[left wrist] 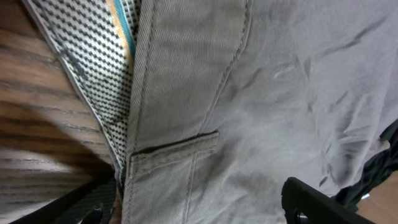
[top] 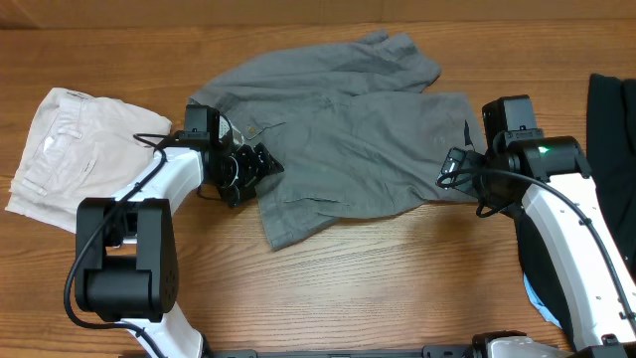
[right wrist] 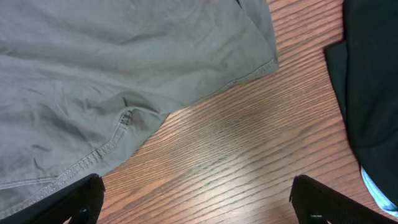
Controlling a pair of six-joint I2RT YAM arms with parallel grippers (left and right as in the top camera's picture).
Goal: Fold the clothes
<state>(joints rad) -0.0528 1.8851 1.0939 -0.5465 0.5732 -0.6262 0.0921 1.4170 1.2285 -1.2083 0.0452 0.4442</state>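
While lying rumpled at the middle of the wooden surface (top: 397, 288), shows grey shorts (top: 338, 139): left claw (top: 248, 171) spread over the pocket seam (left wrist: 174, 144), right claw (top: 455, 169) spread beside the leg hem (right wrist: 93, 155).

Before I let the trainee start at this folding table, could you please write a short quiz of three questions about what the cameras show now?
1. True or false: the grey shorts are already folded into a neat stack.
2. Besides the grey shorts, which garment lies close to the right gripper? A) black garment B) red towel C) blue jeans
3. Short answer: is the right gripper open or shut?

Key: 1 false, the shorts lie spread out and wrinkled; 2 A; 3 open, with only wood between its fingers.
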